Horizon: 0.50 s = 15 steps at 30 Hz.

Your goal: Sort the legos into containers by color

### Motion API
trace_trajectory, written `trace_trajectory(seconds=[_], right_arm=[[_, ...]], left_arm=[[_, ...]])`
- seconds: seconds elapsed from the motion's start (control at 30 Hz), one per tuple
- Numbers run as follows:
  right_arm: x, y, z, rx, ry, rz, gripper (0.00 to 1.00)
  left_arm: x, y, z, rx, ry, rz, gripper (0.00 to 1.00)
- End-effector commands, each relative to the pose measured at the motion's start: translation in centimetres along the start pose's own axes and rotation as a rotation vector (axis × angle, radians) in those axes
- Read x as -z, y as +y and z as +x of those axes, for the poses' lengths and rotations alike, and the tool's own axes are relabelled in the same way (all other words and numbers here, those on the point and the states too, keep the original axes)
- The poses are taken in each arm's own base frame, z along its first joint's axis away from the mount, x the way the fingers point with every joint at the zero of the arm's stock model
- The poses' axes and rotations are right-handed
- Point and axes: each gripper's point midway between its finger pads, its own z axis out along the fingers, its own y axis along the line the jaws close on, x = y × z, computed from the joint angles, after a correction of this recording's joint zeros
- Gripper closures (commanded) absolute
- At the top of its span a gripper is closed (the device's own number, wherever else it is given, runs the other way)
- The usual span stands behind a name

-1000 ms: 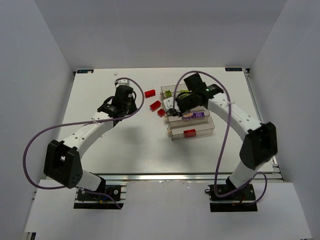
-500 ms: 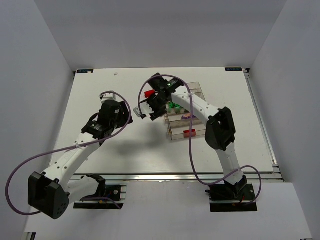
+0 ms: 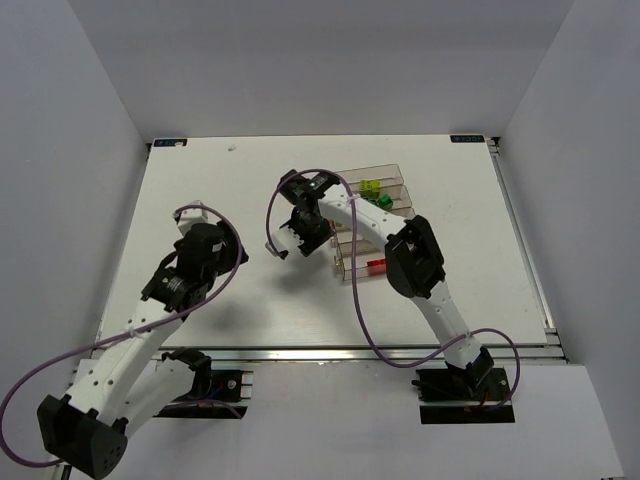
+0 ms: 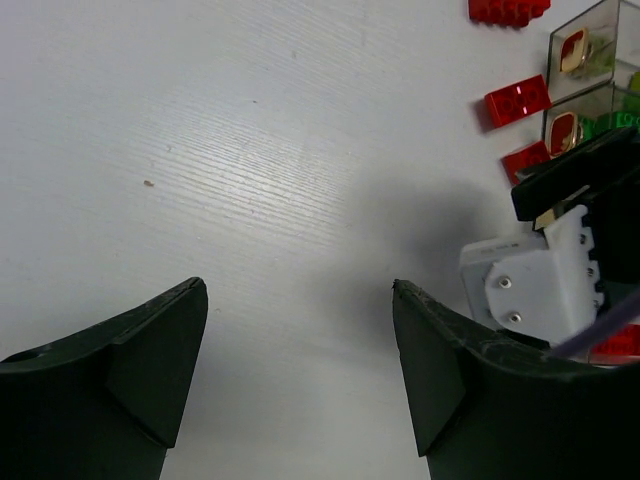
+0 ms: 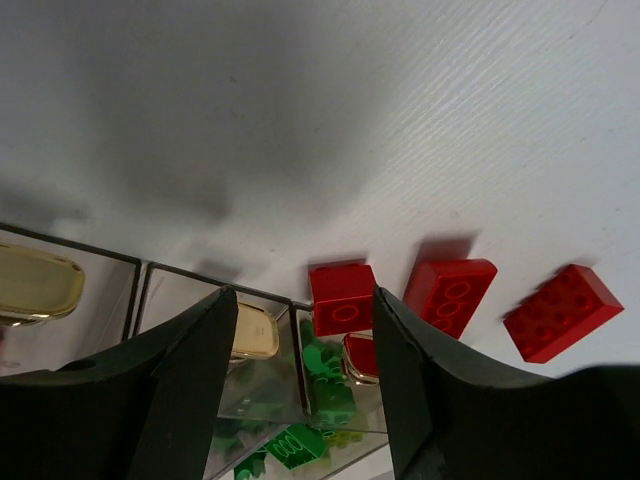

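Status | left jaws apart, empty | right jaws apart above red lego [image 5: 343,298]

Tools: 2, left tool [image 4: 298,287] and right tool [image 5: 300,292]. Clear trays [image 3: 392,172]: 4, partly behind the right arm [image 3: 410,255]. Loose red legos [image 5: 343,298] on the counter [image 3: 200,180]: 3. Red lego in a tray [image 3: 377,265]: 1 visible. Green legos [image 5: 320,365] in a tray: at least 2. Yellow-green legos [image 3: 369,186]: count unclear.

The left tool [image 4: 298,300] is hovering over the white surface [image 4: 250,150], its two dark fingers [image 4: 150,350] standing wide apart with nothing between them. Three red bricks [image 4: 518,100] are lying at the upper right, just beside the clear trays [image 4: 604,30]. The right arm [image 4: 535,290] is showing at the right edge.
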Motion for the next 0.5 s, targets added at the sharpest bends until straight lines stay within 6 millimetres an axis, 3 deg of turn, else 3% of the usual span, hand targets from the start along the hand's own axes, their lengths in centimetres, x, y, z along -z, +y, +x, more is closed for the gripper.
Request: trace_trajectory(seconds=[0.0,0.47], right_arm=[[0.5,-1.0,1.7,0.016,0.095,0.022,0.38],[-2.4,-1.5,3.6,0.070,0.216,-0.001,0.37]], left_arm=[[0.9,1.9,-0.1,0.032,-0.033,-0.057,0.16],[1.7,2.6,0.0,0.057,-0.049,-0.065,0.15]])
